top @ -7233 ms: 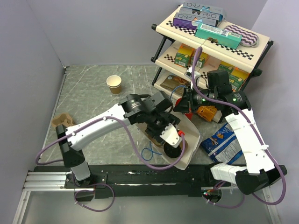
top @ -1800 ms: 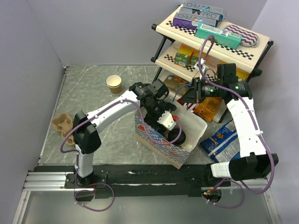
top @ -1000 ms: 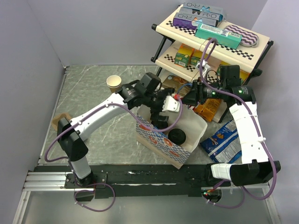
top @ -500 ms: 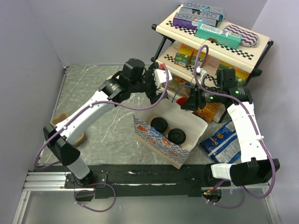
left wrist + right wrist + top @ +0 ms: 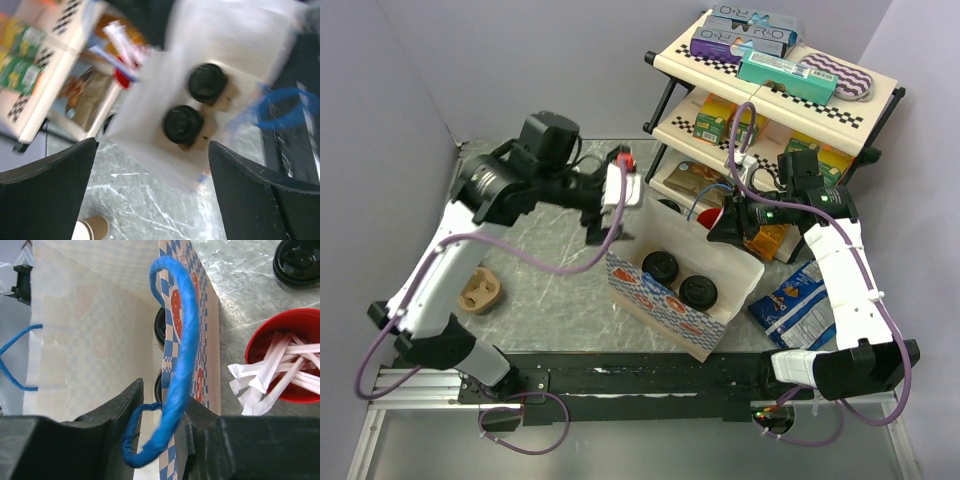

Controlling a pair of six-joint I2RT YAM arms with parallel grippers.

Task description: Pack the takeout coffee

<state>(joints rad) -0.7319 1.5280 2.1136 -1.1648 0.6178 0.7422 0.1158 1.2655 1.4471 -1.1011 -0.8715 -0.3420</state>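
**Both cups in bag**

Lidded cups (image 5: 660, 267) upright, side by side by the bag (image 5: 655, 300) front wall; rest of floor free. L gripper (image 5: 152, 145) wide open, high, off bag's left edge. R gripper (image 5: 162, 405) straddles blue handle (image 5: 180, 340) at the rim, can't tell if pinched.

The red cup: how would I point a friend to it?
Find the checkered shelf rack on the right. At its foot, beside the open paper bag, stands the red cup, the only cup that is red and holds white sticks.
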